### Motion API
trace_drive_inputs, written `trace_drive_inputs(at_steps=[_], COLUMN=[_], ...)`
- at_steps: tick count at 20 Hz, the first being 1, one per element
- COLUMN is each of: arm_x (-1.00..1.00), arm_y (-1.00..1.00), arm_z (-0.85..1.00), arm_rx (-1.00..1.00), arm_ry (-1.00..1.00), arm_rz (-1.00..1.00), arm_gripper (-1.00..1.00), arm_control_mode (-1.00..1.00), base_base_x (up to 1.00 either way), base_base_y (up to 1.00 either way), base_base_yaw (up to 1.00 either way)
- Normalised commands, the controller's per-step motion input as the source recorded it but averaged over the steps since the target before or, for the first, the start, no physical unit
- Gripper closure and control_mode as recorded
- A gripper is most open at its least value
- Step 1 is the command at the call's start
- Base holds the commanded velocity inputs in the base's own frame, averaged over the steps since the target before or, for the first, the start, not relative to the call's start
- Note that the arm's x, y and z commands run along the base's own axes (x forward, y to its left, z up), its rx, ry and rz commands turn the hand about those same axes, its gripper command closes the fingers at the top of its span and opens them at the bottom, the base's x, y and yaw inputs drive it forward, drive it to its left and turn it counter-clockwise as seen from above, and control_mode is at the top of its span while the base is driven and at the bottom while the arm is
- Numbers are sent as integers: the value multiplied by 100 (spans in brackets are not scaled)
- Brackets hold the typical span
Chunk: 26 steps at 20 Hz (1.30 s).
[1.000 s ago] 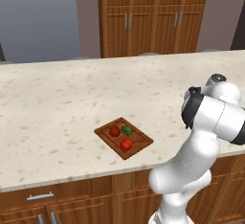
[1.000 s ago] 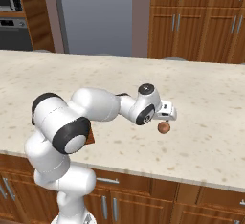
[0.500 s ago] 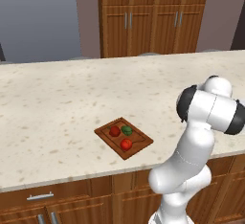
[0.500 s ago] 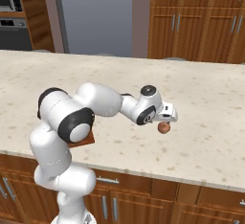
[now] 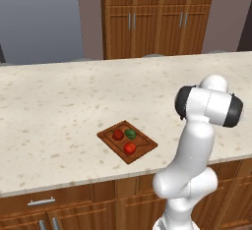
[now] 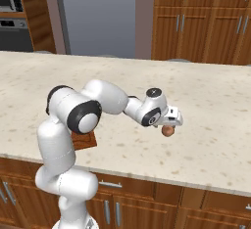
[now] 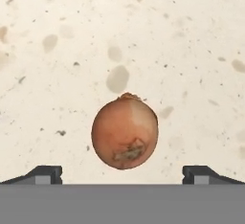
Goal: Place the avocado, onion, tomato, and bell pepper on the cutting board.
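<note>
Jaws spread wide, the gripper (image 7: 122,174) hovers over the onion (image 7: 125,131) on the counter (image 7: 57,50); an off-centre descent could send that round bulb rolling away

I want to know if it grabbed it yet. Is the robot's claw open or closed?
Open. In the hand view the gripper has its fingertips far apart, with the onion sitting loose between them on the counter.

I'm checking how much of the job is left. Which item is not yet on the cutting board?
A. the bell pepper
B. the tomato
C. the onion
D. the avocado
C: the onion sits on the bare counter under the open gripper, while the cutting board already carries the avocado and two red items, the tomato and bell pepper.
</note>
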Motion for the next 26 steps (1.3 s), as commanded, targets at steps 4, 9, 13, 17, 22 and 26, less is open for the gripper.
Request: trace_drive_inputs(at_steps=[4, 9, 13, 17, 22, 26], arm_x=[22, 23, 20, 15, 0, -16], arm_y=[-10, -10, -13, -19, -10, 0], arm_z=[-25, -26, -23, -20, -8, 31], arm_rx=[0, 0, 0, 0, 0, 9], arm_ry=[7, 7, 5, 2, 0, 4], arm_rz=[0, 0, 0, 0, 0, 0], arm_gripper=[-100, -100, -100, -100, 100, 100], arm_control_mode=[-100, -100, -100, -100, -100, -100], base_base_x=[0, 0, 0, 0, 0, 0], base_base_y=[0, 0, 0, 0, 0, 0], base_base_yaw=[0, 0, 0, 0, 0, 0])
